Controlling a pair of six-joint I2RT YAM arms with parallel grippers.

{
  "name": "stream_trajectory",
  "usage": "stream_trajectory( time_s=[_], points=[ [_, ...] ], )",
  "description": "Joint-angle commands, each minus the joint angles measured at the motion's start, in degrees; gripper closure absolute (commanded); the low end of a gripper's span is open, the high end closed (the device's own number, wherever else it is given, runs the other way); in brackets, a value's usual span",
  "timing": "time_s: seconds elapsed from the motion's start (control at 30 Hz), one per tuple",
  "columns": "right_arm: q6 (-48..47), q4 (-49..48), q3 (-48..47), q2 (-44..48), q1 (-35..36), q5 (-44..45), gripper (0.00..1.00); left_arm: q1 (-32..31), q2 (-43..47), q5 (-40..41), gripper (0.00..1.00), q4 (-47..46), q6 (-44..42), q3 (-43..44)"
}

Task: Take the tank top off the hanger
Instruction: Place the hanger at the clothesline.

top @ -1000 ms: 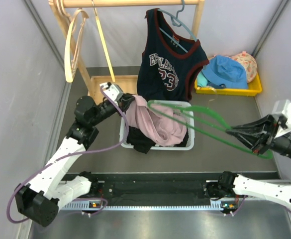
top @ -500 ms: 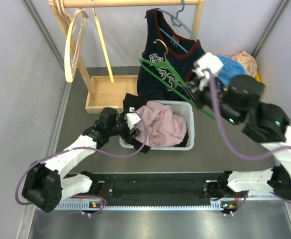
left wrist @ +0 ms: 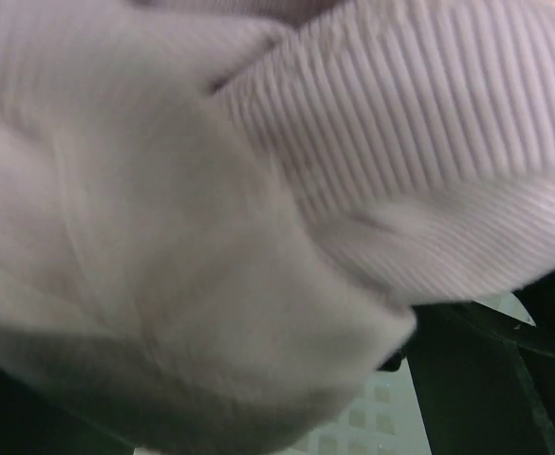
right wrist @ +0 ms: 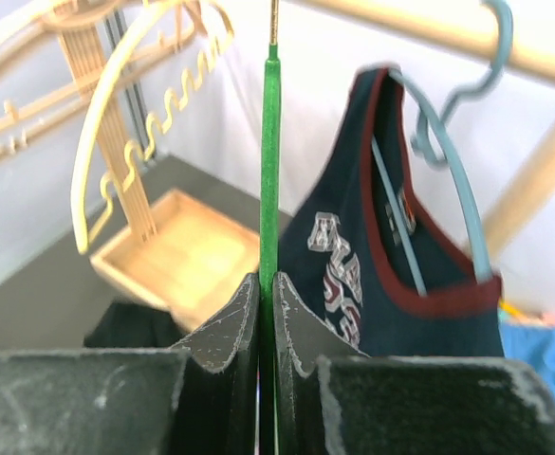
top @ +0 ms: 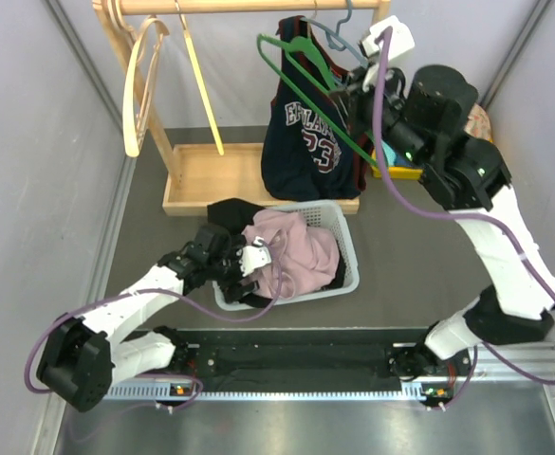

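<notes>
Under my left gripper (top: 249, 261), inside the white laundry basket (top: 348, 270), the pink tank top (top: 296, 251) lies in a heap, and its ribbed cloth fills the left wrist camera. The jaws seem spread and released, but the overhead view is not sharp there. My right gripper (right wrist: 268, 284) is clenched on the bare green hanger (right wrist: 269, 142), which extends away from the fingers, just beside the navy jersey (top: 305, 142).

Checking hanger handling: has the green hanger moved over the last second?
Yes. The green hanger went up and left, from low on the right to just under the wooden rail.
</notes>
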State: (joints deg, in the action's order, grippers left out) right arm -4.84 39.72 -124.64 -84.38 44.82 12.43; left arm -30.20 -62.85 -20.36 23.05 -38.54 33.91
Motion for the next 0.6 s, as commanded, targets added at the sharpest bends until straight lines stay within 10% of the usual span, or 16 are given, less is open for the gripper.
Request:
stream_trajectory(
  time_s=[0.0,0.3,0.57],
  points=[
    [2.2,-5.53,-8.93,-7.27,-1.49,-5.03,1.0,-0.83,2.29,-0.39,0.01,7.89,1.17,1.94],
    [2.82,-10.7,-11.52,-14.85,-2.01,-5.31,1.0,-0.83,1.33,1.2,0.01,10.34,23.85,29.08],
    [-0.08,-19.51,-7.46,-16.34,-2.19,-3.9,1.0,-0.83,6.15,-5.37,0.01,15.97,22.38,38.08]
  ],
)
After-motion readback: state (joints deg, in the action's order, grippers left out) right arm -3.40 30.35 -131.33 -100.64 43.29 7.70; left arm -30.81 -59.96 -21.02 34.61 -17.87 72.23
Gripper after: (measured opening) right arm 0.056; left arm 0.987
